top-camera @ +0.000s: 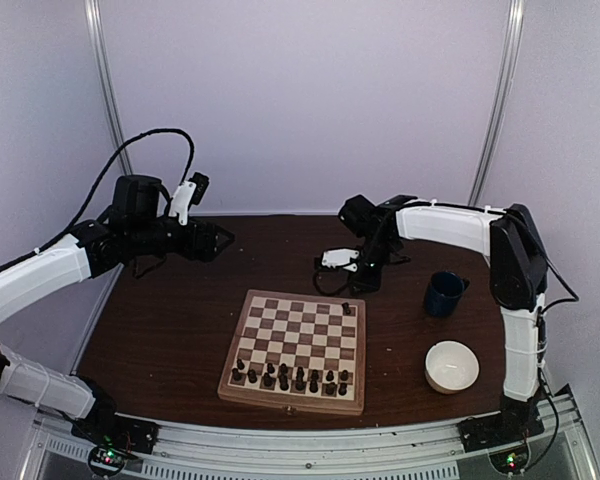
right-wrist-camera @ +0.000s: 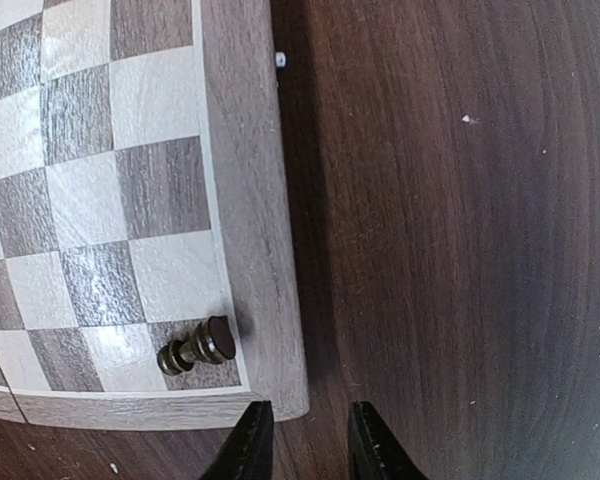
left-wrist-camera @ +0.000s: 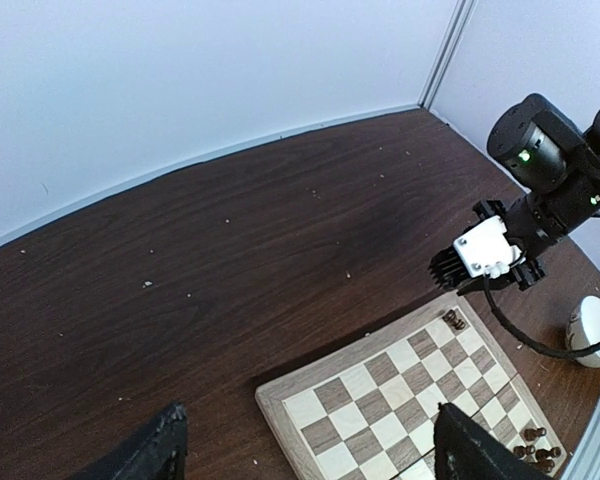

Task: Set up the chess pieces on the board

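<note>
One lone chess piece (top-camera: 347, 308) lies on the board (top-camera: 295, 350) away from the others, on the dark corner square at the board's upper right in the top view. In the right wrist view you see it (right-wrist-camera: 198, 347) low in the frame and left of centre, close to the pale border. It is lying on its side.

The other chess pieces (top-camera: 290, 379) crowd the rows along the board's bottom edge in the top view. They are too small there to count reliably.

Your right gripper (top-camera: 365, 285) hangs just above that corner in the top view, over the tabletop (top-camera: 170, 320) and beside the board, not over it. In its own camera the right gripper (right-wrist-camera: 305, 440) sits at the bottom edge. Its jaws are parted by a narrow gap with only dark wood showing between them, so it grasps nothing.

Your left gripper (top-camera: 220, 240) is held up in the upper left of the top view, well apart from the board. In the left wrist view its fingers (left-wrist-camera: 150, 455) enter at the two bottom corners, spread wide and released. The board's corner (left-wrist-camera: 310, 410) lies between them.

At right in the top view, a dark blue mug (top-camera: 445, 293) stands above a white bowl (top-camera: 452, 366). Both are on the table, clear of the board.
</note>
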Robot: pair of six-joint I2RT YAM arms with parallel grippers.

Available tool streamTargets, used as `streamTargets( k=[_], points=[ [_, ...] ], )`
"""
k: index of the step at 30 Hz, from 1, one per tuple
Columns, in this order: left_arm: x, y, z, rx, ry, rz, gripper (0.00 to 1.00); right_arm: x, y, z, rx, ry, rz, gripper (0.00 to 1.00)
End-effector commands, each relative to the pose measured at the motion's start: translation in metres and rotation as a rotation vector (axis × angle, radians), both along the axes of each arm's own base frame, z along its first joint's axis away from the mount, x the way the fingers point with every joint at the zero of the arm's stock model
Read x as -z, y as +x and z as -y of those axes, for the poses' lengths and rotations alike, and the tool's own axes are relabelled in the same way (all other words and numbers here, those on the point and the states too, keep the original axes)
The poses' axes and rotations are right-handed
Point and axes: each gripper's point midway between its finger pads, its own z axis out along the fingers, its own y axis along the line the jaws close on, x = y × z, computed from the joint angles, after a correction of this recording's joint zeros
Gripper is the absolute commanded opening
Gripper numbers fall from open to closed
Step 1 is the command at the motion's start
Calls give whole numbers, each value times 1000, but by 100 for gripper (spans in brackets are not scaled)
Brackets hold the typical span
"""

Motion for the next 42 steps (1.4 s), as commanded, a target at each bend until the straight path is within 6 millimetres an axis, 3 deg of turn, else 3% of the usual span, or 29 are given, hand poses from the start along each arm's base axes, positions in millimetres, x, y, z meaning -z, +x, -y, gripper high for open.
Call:
streamTargets(
  k=[1, 9, 17, 31, 42],
  points=[
    [-20, 1, 3, 12, -37, 52, 85, 19, -1, 0, -54, -58, -6, 30],
    [-20, 1, 4, 15, -38, 50, 84, 29, -11, -6, -105, -80, -27, 31],
    [-19, 1, 4, 17, -38, 47, 84, 37, -37, -18, -204, -69, -122, 34],
    [-17, 1, 6, 20, -40, 34, 84, 47, -33, -42, -234, -53, -129, 37],
    [-17, 1, 7, 26, -42, 31, 84, 48, -43, -52, -301, -23, -164, 40]
  ],
)
